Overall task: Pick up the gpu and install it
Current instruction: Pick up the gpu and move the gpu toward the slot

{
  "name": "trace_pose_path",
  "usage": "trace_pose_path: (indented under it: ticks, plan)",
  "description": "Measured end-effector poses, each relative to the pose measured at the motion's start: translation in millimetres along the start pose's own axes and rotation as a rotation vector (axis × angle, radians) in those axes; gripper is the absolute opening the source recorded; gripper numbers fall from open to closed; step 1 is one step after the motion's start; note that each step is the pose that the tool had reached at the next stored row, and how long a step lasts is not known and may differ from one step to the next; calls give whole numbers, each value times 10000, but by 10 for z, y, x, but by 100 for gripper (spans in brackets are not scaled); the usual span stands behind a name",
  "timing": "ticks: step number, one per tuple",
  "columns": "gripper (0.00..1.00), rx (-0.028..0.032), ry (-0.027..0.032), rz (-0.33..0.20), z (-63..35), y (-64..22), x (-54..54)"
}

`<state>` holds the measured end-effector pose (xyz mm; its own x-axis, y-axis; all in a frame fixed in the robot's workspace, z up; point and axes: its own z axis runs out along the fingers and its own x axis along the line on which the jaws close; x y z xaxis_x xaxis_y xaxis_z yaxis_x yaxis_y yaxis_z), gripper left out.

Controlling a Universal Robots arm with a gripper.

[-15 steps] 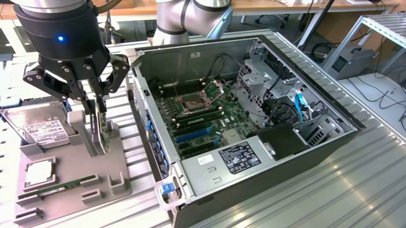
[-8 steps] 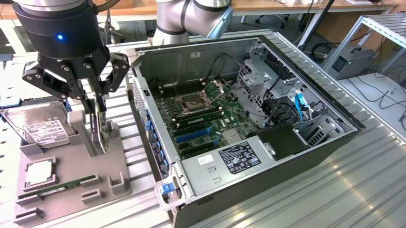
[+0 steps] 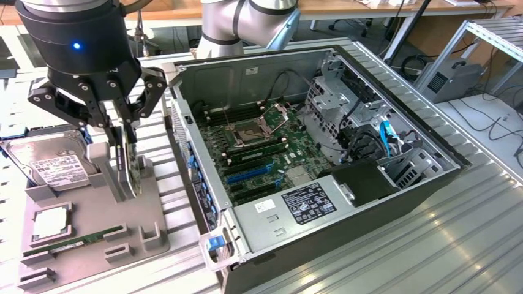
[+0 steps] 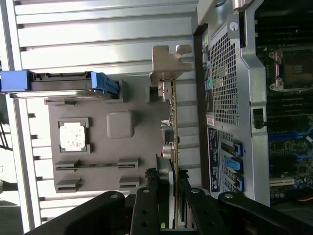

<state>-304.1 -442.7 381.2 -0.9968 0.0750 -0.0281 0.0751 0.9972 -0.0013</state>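
Ok so starting at the near edge of the grey tray (image 3: pixel 90 208) (image 4: pixel 146 137): there's a green memory stick (image 3: pixel 75 241) (image 4: pixel 88 165) standing on its long edge in its slot, and just behind it a processor (image 3: pixel 51 223) (image 4: pixel 73 136) sitting in a square pocket. Further back, a hard drive (image 3: pixel 48 164) (image 4: pixel 58 83) with a white label rests in its cradle at the tray's far corner, the one away from the computer.

The gpu (image 3: pixel 129 168) (image 4: pixel 173 112) stands upright on its edge at the tray's far end, on the side nearest the computer. From the wrist view you see it edge-on, with its silver bracket (image 4: pixel 166 63) at the end away from the tool. The tool (image 3: pixel 122 136) (image 4: pixel 171 178) comes straight down over it and its fingers are clamped on the card's upper edge, one on each face. Can't tell whether the card's bottom edge has lifted off the tray or not.

The tray sits on a ribbed metal surface (image 3: pixel 425 245) (image 4: pixel 98 39), close beside the computer case (image 3: pixel 237 76) (image 4: pixel 230 98). The case lies on its side with the panel off, so the green motherboard (image 3: pixel 261 153) (image 4: pixel 288 103) faces up, blue slots (image 3: pixel 245 174) toward its near end. The arm (image 3: pixel 73 30) rises above the tool at the far side.
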Motion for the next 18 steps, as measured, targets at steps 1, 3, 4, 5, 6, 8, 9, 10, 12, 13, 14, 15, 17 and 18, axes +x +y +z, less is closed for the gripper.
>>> trace_pose_path:
  ticks: [1,3,4,5,6,8,9,10,12,13,14,15,17,18]
  plan:
    - [27,0,0,0,-2,0,0]
    - [27,1,0,0,-7,0,0]
    - [27,0,0,0,-9,0,0]
    - [27,0,0,0,-11,0,0]
    - [27,1,1,0,-14,0,0]
    - [27,1,0,0,-19,0,-1]
    - [27,0,0,0,-21,0,0]
    - [27,0,0,0,-23,0,-1]
    - [27,0,0,0,-28,0,-1]
    - [27,0,0,0,-29,0,-1]
    - [27,0,0,0,-32,0,-1]
    - [27,0,0,0,-34,0,-1]
    - [27,1,0,0,-39,0,-1]
    - [27,1,0,0,-42,0,-1]
